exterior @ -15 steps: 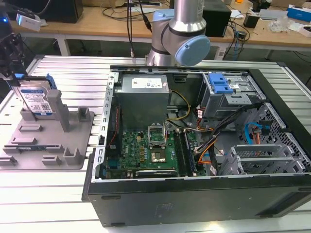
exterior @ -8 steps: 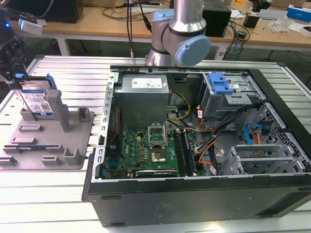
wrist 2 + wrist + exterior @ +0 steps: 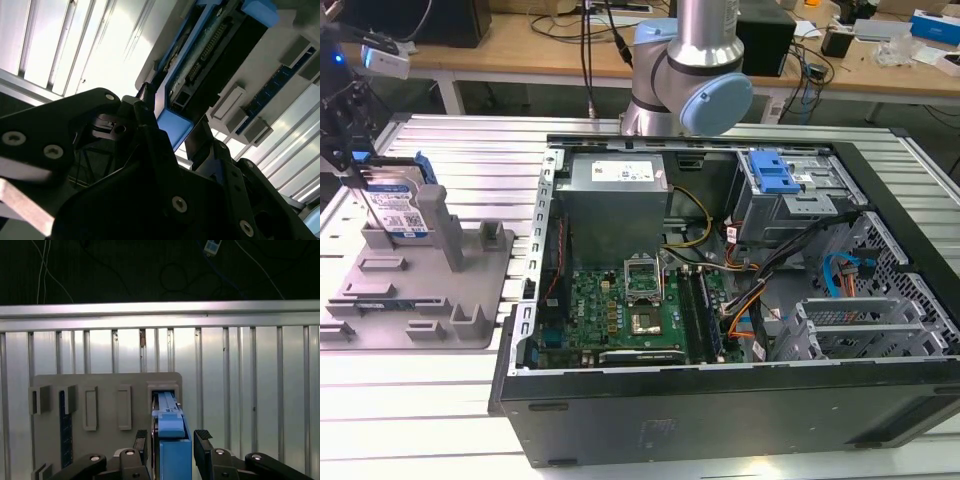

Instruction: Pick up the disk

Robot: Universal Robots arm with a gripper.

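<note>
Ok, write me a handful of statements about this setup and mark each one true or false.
1. The disk stands upright in the grey holder. True.
2. The gripper hangs over the computer case. False: it is at the disk, above the holder.
3. The case lies open with its motherboard showing. True.
4. The holder sits inside the case. False: it sits on the slatted metal table, to the exterior view's left of the case.
5. The disk's side rails are red. False: they are blue.
</note>
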